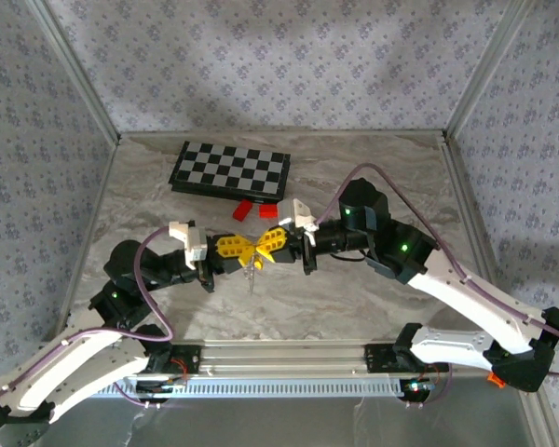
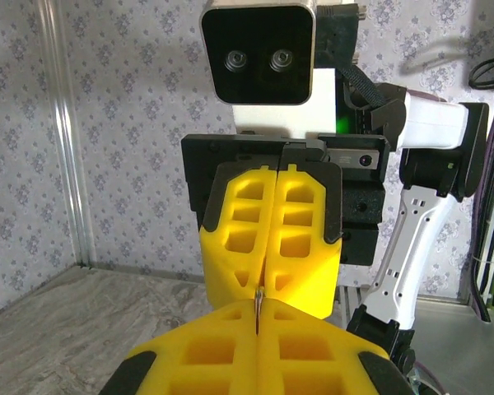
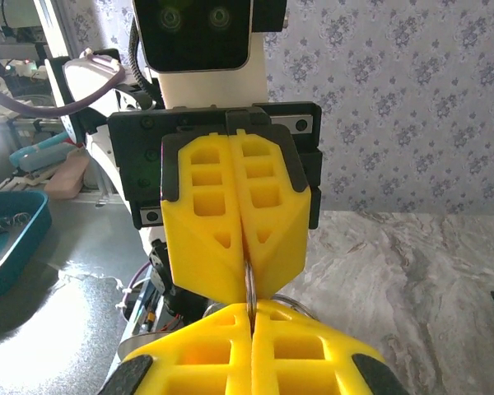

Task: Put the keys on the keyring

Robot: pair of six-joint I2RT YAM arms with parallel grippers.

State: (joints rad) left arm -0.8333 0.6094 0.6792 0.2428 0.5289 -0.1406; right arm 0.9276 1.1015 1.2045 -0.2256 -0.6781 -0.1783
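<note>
Right wrist: keyring (image 3: 249,284) edge-on, pinched by closed left fingers (image 3: 204,216) and closed right fingers (image 3: 202,355); top external: its dangling tangle (image 1: 252,272).

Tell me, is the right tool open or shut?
Shut: the right tool has its yellow fingers pressed together, pinching the thin keyring.

The black-and-white folding chessboard (image 1: 229,171) lies at the back of the grey marbled surface (image 1: 373,289), left of centre. Two small red blocks (image 1: 243,210) sit side by side just in front of its near edge. In front of the blocks, about mid-surface, the yellow-fingered left hand (image 1: 245,249) reaches in from the left and the yellow-fingered right hand (image 1: 265,247) from the right, tips touching. The thin pale keyring (image 3: 249,284) sits between the pressed-together tips of both hands.
</note>
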